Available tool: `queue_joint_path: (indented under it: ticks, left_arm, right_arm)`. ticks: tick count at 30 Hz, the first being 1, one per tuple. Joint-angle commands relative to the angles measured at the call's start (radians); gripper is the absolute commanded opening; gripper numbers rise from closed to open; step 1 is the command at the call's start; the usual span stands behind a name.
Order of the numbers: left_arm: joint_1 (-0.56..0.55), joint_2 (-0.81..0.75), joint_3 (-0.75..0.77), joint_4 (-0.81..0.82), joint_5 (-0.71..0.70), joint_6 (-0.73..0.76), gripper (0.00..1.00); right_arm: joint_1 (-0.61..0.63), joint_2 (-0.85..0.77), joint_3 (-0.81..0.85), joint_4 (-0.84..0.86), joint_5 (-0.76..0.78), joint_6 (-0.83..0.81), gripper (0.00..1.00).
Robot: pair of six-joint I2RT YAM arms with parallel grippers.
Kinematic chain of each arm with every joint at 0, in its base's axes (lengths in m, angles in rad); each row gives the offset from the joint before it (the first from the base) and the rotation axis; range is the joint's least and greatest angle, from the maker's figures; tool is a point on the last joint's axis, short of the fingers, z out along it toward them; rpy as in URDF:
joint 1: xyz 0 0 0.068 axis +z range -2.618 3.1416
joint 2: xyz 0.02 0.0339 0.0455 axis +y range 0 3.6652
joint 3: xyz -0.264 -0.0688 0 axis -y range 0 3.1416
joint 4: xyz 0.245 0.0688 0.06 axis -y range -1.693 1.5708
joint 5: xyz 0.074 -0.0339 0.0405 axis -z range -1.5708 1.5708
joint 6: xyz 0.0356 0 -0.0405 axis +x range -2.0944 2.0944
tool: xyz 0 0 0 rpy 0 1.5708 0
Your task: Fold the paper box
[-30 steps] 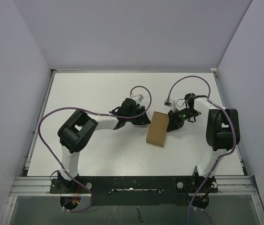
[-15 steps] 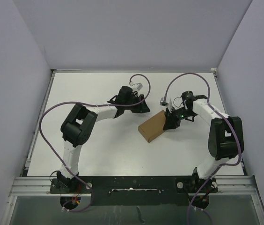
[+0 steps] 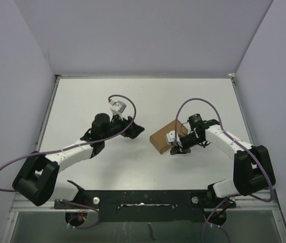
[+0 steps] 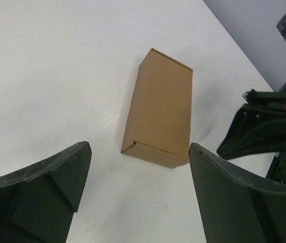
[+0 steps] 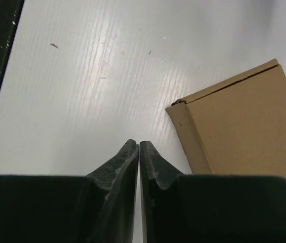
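The paper box (image 3: 162, 137) is a closed brown rectangular carton lying flat on the white table, left of the right arm. In the left wrist view the paper box (image 4: 161, 115) lies ahead of my left gripper (image 4: 139, 167), whose jaws stand wide apart with nothing between them. From above, the left gripper (image 3: 137, 130) sits a short way to the box's left, apart from it. My right gripper (image 5: 139, 145) is shut with its tips together over bare table, and the paper box (image 5: 244, 121) lies just to its right. Seen from above, the right gripper (image 3: 177, 150) is at the box's near right edge.
Grey walls close in the table (image 3: 107, 101) at the back and on both sides. A black rail (image 3: 143, 196) with the arm bases runs along the near edge. Purple cables (image 3: 193, 104) loop above both arms.
The left arm has drawn back toward the near left and its gripper has opened wide. The box has turned. The right gripper moved nearer along the box's right edge.
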Motion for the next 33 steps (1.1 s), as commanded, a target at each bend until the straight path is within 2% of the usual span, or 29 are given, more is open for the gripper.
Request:
queue_joint_path:
  ticks: [1, 4, 12, 16, 22, 27, 29, 33]
  left_arm:
    - [0.008, -0.169, -0.201, 0.318, -0.018, -0.024, 0.83]
    - [0.011, -0.253, -0.273, 0.355, -0.022, -0.056, 0.9]
    - [0.012, -0.377, -0.358, 0.314, -0.04, -0.102, 0.92]
    - [0.013, -0.395, -0.389, 0.314, -0.065, -0.142, 0.97]
    - [0.045, -0.387, -0.398, 0.345, -0.04, -0.284, 0.98]
    - [0.075, -0.344, -0.349, 0.264, 0.032, -0.334, 0.98]
    - [0.078, -0.321, -0.346, 0.276, 0.044, -0.35, 0.98]
    - [0.082, -0.293, -0.352, 0.312, 0.059, -0.372, 0.97]
  right_arm:
    - [0.091, 0.056, 0.019, 0.095, 0.152, -0.065, 0.07]
    - [0.152, 0.087, 0.022, 0.208, 0.262, 0.069, 0.0]
    - [0.198, 0.111, 0.028, 0.525, 0.481, 0.442, 0.0]
    - [0.183, 0.094, 0.014, 0.566, 0.481, 0.48, 0.0]
    - [0.119, 0.091, 0.067, 0.441, 0.326, 0.491, 0.03]
    - [0.055, 0.075, 0.14, 0.16, 0.17, 0.262, 0.04]
    - [0.031, 0.065, 0.137, 0.117, 0.147, 0.203, 0.04]
    - [-0.006, 0.068, 0.143, 0.092, 0.175, 0.187, 0.04]
